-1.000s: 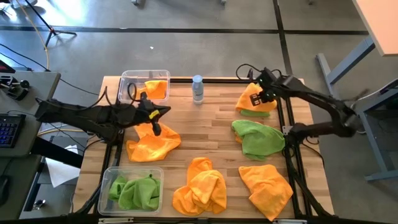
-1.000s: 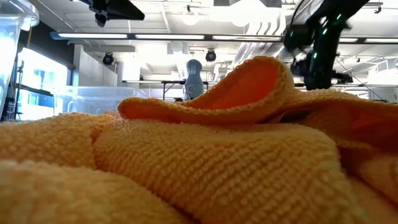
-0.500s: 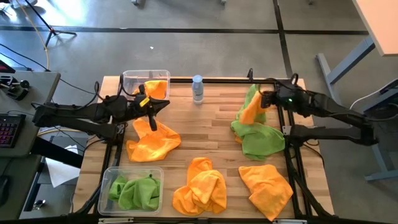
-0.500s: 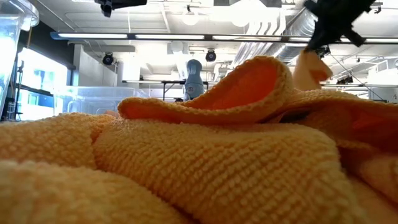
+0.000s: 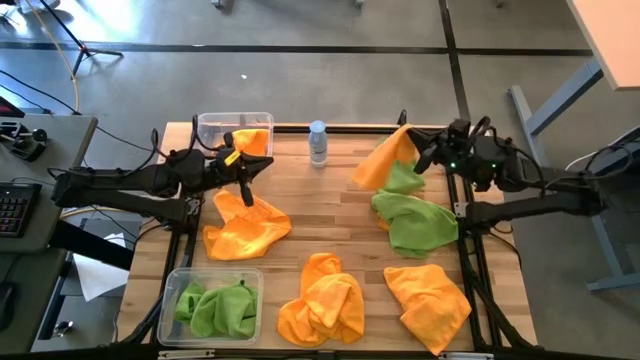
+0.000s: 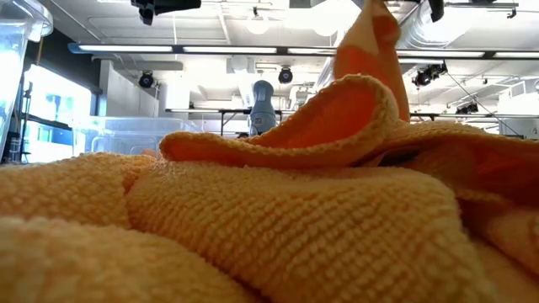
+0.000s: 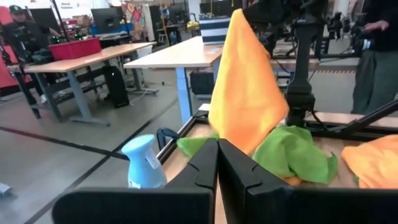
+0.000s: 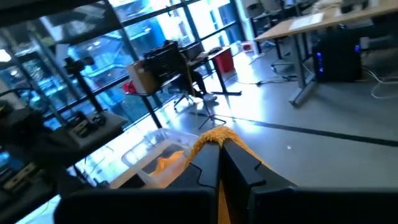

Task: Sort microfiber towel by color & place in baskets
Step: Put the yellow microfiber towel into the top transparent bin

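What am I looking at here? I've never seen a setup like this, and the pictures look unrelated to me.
It is one moment seen by four cameras: one above the table, one at table height, one on each robot wrist. Two dark arms work at a wooden table. The right gripper is shut on an orange towel, lifted off a green towel. The left gripper is shut but empty, above another orange towel, which lies on the table. One clear basket holds orange cloth, the other green. A water bottle stands at the back.

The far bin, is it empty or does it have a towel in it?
Not empty: the far bin holds one orange towel.
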`<control>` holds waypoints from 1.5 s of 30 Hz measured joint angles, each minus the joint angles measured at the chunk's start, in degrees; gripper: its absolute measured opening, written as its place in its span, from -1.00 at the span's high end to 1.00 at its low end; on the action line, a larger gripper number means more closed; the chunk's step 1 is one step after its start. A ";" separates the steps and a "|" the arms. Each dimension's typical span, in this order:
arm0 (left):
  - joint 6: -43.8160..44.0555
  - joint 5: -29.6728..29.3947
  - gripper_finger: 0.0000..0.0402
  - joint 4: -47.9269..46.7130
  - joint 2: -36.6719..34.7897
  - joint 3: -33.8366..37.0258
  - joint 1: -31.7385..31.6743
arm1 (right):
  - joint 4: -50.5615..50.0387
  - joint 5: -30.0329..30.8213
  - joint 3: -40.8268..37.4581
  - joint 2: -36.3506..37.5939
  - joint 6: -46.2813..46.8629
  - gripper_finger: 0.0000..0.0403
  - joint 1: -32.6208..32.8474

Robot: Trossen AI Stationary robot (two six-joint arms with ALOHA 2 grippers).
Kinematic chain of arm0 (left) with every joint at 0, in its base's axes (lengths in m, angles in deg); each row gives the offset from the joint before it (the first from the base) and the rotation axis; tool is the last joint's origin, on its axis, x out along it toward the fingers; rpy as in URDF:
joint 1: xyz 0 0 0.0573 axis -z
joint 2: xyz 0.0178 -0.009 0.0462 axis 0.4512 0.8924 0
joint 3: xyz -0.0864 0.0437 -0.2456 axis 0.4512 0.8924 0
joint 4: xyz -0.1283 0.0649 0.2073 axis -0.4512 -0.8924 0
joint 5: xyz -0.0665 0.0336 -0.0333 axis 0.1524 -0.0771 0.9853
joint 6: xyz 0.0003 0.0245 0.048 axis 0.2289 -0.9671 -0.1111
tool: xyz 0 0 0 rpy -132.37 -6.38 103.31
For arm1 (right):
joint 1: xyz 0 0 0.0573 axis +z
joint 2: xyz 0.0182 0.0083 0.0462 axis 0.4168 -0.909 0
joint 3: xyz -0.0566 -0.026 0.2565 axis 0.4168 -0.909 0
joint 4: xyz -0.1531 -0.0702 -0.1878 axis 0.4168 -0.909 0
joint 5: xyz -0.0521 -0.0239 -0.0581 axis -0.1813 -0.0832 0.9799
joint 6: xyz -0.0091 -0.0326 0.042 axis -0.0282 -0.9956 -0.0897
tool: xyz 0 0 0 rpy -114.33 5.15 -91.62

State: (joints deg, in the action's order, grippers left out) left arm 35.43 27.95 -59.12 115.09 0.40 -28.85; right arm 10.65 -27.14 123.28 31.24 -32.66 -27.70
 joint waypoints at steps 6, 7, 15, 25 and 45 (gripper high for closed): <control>3.72 0.13 0.93 1.59 0.27 0.00 0.04 | -11.10 -0.57 12.82 -8.96 -2.67 1.00 3.45; 4.53 0.57 0.89 1.71 0.43 0.00 0.07 | -13.63 -0.62 15.57 -10.85 -3.15 1.00 3.90; 9.80 4.54 0.40 5.37 3.71 0.00 0.22 | -31.28 -4.51 34.67 -25.13 -6.54 1.00 5.14; 10.61 9.61 -0.18 19.30 13.12 -2.44 0.28 | -33.47 -12.94 41.01 -35.76 -14.18 1.00 5.04; 4.59 15.23 -0.25 10.95 37.31 -29.46 -0.26 | -21.86 -22.60 40.86 -37.71 -23.39 1.00 6.92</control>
State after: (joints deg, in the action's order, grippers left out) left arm 40.02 43.18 -48.17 152.39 -29.06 -29.11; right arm -11.21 -49.74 164.14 -6.48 -56.04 -20.77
